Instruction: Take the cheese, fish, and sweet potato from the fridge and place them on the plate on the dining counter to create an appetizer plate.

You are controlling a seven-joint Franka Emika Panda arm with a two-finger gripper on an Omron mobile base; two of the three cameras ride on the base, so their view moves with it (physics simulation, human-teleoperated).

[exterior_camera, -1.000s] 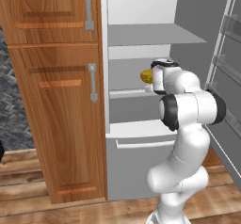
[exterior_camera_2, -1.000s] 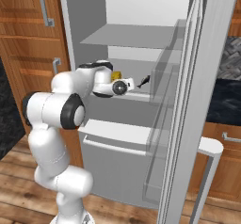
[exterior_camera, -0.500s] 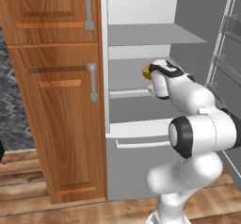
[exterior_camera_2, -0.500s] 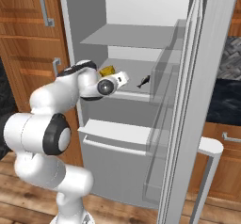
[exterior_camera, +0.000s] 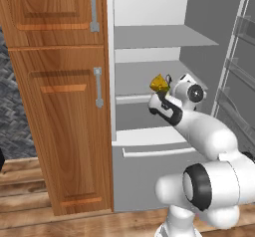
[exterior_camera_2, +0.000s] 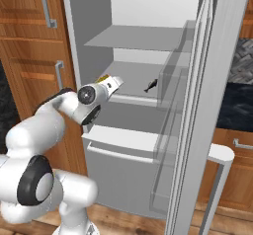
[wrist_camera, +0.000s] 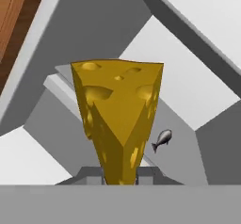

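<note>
The cheese [wrist_camera: 117, 119] is a yellow-orange wedge with round holes. It is up in the air in front of the open fridge [exterior_camera: 149, 47], with its thin end pinched in the end effector [wrist_camera: 119, 176] and its wide end pointing away. The fish [wrist_camera: 162, 139] is tiny, thin and dark grey. It lies on a white shelf in the middle of the fridge, about midway back and toward the right side. The fridge is tall and light grey, and its door stands open.
</note>
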